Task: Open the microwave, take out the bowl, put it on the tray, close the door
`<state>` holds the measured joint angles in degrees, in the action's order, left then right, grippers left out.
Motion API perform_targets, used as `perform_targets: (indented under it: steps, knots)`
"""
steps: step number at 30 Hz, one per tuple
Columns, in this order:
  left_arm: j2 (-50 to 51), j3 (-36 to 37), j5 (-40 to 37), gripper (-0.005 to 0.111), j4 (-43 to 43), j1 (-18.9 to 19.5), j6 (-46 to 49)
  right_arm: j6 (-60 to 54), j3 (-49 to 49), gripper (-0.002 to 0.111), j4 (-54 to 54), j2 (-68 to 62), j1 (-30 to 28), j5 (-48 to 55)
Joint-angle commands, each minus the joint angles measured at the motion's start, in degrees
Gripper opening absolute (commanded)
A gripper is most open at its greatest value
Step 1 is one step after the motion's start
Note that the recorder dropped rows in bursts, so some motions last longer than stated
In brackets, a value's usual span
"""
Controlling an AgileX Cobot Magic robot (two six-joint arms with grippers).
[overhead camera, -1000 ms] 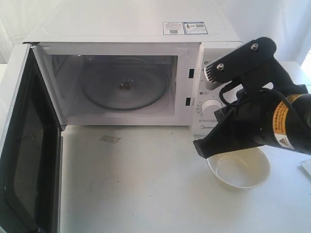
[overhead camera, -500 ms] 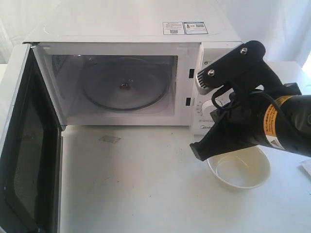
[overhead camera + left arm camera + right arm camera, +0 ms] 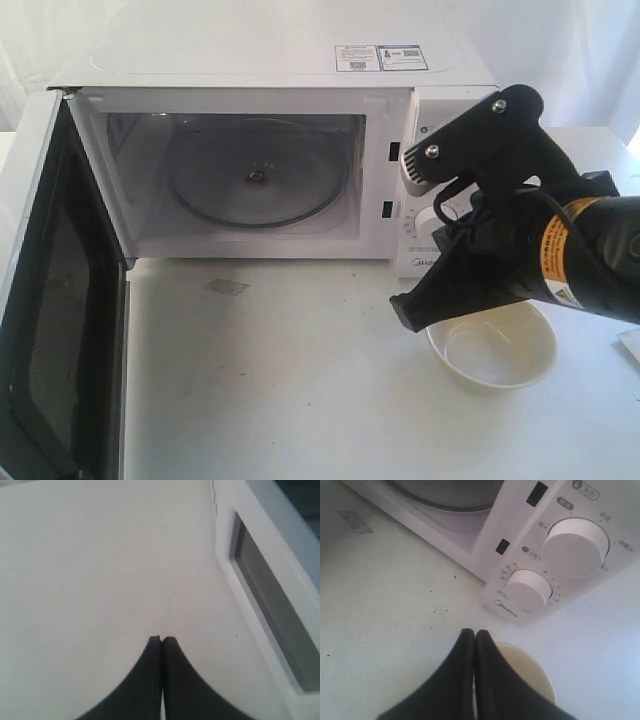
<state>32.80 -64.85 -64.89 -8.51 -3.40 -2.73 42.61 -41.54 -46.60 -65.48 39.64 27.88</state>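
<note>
The white microwave (image 3: 270,60) stands with its door (image 3: 60,300) swung wide to the left, and only the glass turntable (image 3: 255,180) shows in its cavity. The pale-yellow bowl (image 3: 495,350) sits on the table in front of the dial panel. My right gripper (image 3: 405,312) hangs shut and empty high above the table. In the right wrist view the right gripper (image 3: 475,631) covers part of the bowl (image 3: 532,675), below the two dials (image 3: 526,590). My left gripper (image 3: 162,639) is shut over white surface beside the door's window (image 3: 270,595). It does not appear in the exterior view.
A piece of tape (image 3: 226,287) lies on the table in front of the cavity. A pale flat corner (image 3: 631,346) shows at the right edge; I cannot tell what it is. The open door juts forward along the table's left side.
The right arm has shifted a little to the left, with its fingers staying shut high above the table. The bowl, the door and the microwave have not moved.
</note>
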Motion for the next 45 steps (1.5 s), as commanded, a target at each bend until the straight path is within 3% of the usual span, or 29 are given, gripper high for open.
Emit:
perform_targets:
  steps: [1,8,11,13,17,19,21,22,23,25,27,29,33,40,45]
  knots:
    - [3.3,-0.4,-0.6,0.000,2.4,-0.1,-1.7,0.3,0.0,0.000,0.0,-0.1,-0.3,2.8]
    - [3.3,-0.4,11.8,0.000,9.7,-0.1,-1.2,1.9,0.0,0.000,-4.2,-0.1,-0.3,5.4]
    - [3.7,-0.4,5.1,0.000,11.2,-0.1,4.9,9.5,0.0,0.000,-10.6,-0.1,-0.3,7.9]
    - [6.1,-0.4,-5.1,0.000,10.7,-0.1,5.7,15.7,0.0,0.000,-15.4,-0.1,-0.3,12.0]
    - [13.9,0.6,-5.1,0.000,10.0,-0.1,-4.1,18.2,0.0,0.000,-17.3,-0.1,-0.3,12.1]
    - [19.6,1.8,-5.1,0.000,13.6,-0.1,-7.5,18.2,0.0,0.000,-17.5,-0.1,-0.3,11.9]
    - [26.1,5.1,-5.1,0.000,26.7,-0.3,0.3,18.2,0.0,0.000,-17.6,-0.1,-0.3,11.6]
    - [29.6,7.0,-5.1,0.000,37.4,-0.9,9.1,18.2,0.0,0.000,-17.7,-0.1,-0.3,11.1]
    - [33.0,9.0,-5.1,0.000,51.1,-2.1,23.9,18.2,0.0,0.000,-18.0,-0.1,-0.3,10.3]
    - [37.0,10.2,-5.1,0.000,70.4,-4.1,46.0,18.2,0.0,0.000,-18.2,-0.1,-0.3,9.5]
    - [39.1,10.4,-5.1,0.000,80.9,-5.9,53.4,18.2,0.0,0.000,-18.2,-0.1,-0.3,9.1]
    - [39.7,9.8,-5.1,0.000,81.8,-6.1,54.2,18.2,0.0,0.000,-18.2,-0.1,-0.3,9.3]
    - [39.7,9.7,-0.8,0.000,72.4,-6.1,50.2,20.8,0.0,0.000,-22.2,0.2,-0.3,7.5]
    - [39.7,9.7,3.8,0.000,64.7,-6.1,46.9,22.1,-1.6,0.000,-34.3,-1.9,-0.3,-20.8]
    - [37.9,10.4,4.0,0.000,63.9,-6.1,47.8,22.1,-9.0,0.000,-34.5,-8.0,-0.3,-12.8]
